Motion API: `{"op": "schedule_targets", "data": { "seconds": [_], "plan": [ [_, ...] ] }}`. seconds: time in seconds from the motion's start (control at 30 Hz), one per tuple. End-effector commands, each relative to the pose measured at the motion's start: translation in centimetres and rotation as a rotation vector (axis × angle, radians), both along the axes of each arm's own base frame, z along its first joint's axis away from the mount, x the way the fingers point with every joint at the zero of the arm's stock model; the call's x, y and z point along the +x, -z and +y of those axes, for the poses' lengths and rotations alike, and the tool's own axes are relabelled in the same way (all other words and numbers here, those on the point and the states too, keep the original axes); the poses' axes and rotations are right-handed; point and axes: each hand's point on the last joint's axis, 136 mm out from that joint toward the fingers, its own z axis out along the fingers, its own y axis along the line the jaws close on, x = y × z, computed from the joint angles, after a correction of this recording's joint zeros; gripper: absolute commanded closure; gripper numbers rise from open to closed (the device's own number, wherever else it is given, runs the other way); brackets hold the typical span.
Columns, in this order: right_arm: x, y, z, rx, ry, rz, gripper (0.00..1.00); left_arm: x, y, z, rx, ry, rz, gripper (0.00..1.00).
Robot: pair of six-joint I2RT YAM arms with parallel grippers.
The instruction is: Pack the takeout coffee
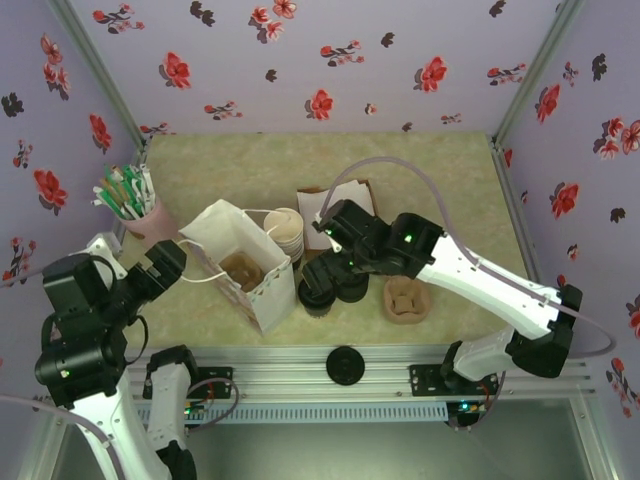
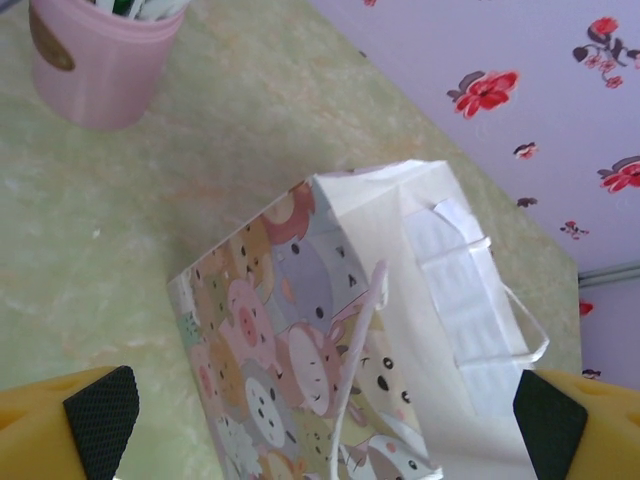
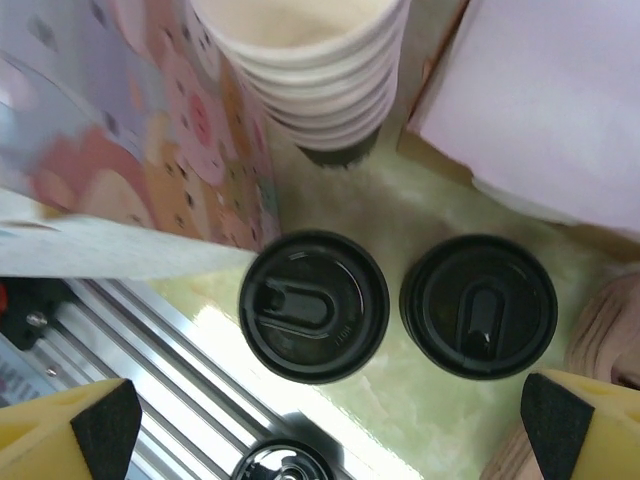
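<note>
- Judged as the reach for the coffee point(image 3: 313, 305): not yet gripped, not yet in the bag point(image 3: 200, 130)
- Standing upright on the tabletop point(image 3: 380, 220), just beside the bag's near corner, with a 2nd black lid point(image 3: 478, 305) close on its right and a stack of lidless cups point(image 3: 300, 90) behind
- Hard to tell apart from straight above as capped cup or bare lids; the 1 by the bag taken as the coffee point(image 1: 315, 300) on the strength of a taller dark side in the top view
- Right fingers point(image 3: 100, 425) spread wide and empty, hovering above and short of both lids; coffee ahead of the tips, left of the midline, touching neither pad
- Both lids together too wide for the span of the 2 pads, so likely to be bumped by them on a straight drop
- Next move, as judged: shift toward the bag to centre on the coffee, slip 1 finger into the narrow gap between the lids or turn the wrist to take the free sides, lower past the lid rim, close gently on the paper wall, lift clear, carry over the bag mouth
- Left fingers point(image 2: 100, 420) also wide open, holding nothing, poised over the bag's printed side; probably there to steady the bag for the drop-in
</note>
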Motion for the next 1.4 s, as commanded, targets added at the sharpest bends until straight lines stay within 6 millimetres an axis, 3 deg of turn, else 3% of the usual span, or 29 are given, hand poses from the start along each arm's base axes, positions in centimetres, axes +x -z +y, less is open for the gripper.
{"op": "schedule_targets", "data": {
  "seconds": [0.0,0.27,0.6,1.37],
  "plan": [
    [0.3,1.1,0.1,0.001,0.026,0.006,0.01,-0.4,1.2,-0.1,-0.015,-0.01,0.02,0.01],
    [0.5,5.0,1.1,-0.048,0.025,0.046,0.01,0.5,2.4,0.2,-0.016,-0.014,0.016,0.01],
    [-0.1,7.7,1.9,-0.096,-0.026,0.062,0.01,1.3,3.8,0.5,-0.014,-0.013,0.04,0.01],
    [-1.0,9.9,3.1,-0.169,-0.099,0.069,0.1,1.4,4.7,0.6,-0.01,-0.016,0.054,0.01]
  ]
}}
